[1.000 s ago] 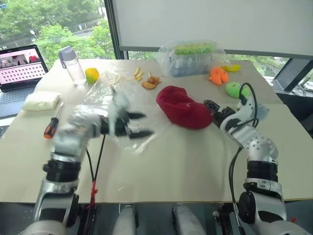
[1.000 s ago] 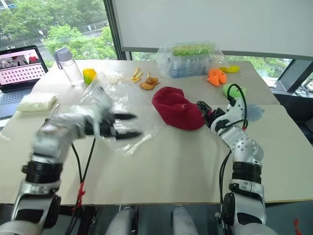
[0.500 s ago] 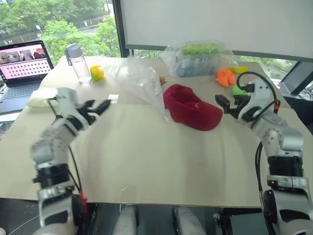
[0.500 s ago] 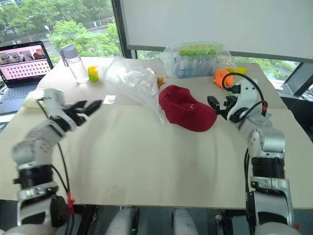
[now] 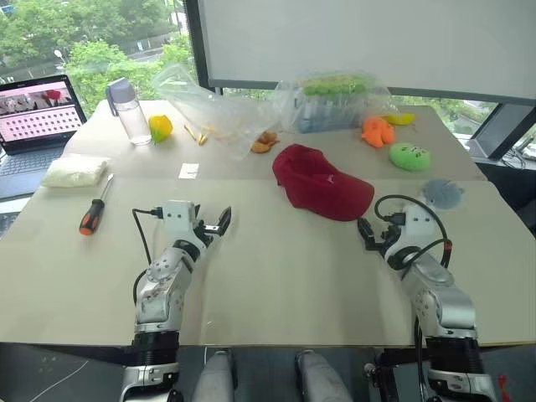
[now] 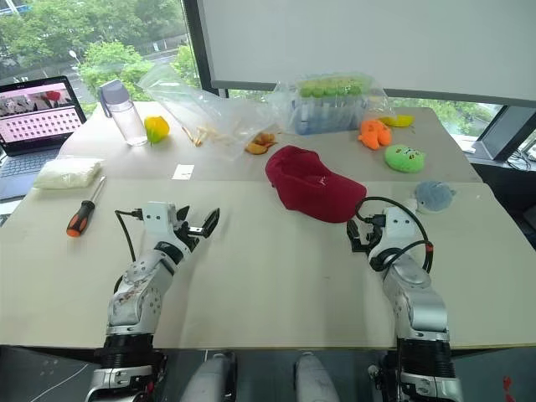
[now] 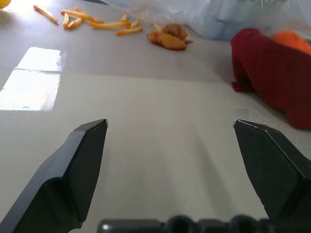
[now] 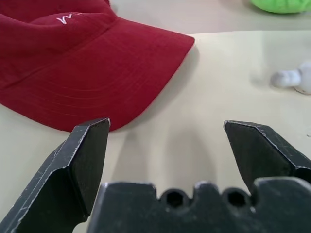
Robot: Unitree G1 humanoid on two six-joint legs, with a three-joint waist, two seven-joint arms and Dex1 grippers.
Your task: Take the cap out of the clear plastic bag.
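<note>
Both arms have come down since a second ago: the left gripper (image 5: 214, 224), which was then up in the crinkled clear plastic bag (image 5: 205, 105), now sits low over bare table (image 5: 276, 293) with nothing in it. The bag itself has ended up at the far side, well ahead of the left jaws, lying crumpled over a scatter of thin yellow fries (image 7: 92, 23) and just beside a second clear wrap holding a blue tray with green items (image 5: 331, 100). The right gripper (image 6: 358, 235) has drawn back from the cap (image 5: 322, 182) and also stands low.

Both pairs of jaws are spread wide and empty. The cap lies out of the bag on the table, ahead and to the left of the right jaws and just beyond them, its curved brim nearest; the left wrist view has it ahead and off to the right-finger side.

The cap is dark red ribbed cloth, soft and slumped, with small white stitched script (image 8: 68, 18) on the front that is too cut off to read. No other writing is legible.

Counted: one cap, one loose bag, one clear water bottle (image 5: 127, 110) with a grey lid, one screwdriver (image 5: 92, 214) with an orange-and-black handle, one open laptop (image 5: 33, 117), one white pouch (image 5: 74, 171), one small white card (image 5: 189, 170), and plush toys: one orange (image 5: 377, 130), one green (image 5: 409, 156), one grey-blue (image 5: 440, 193).
</note>
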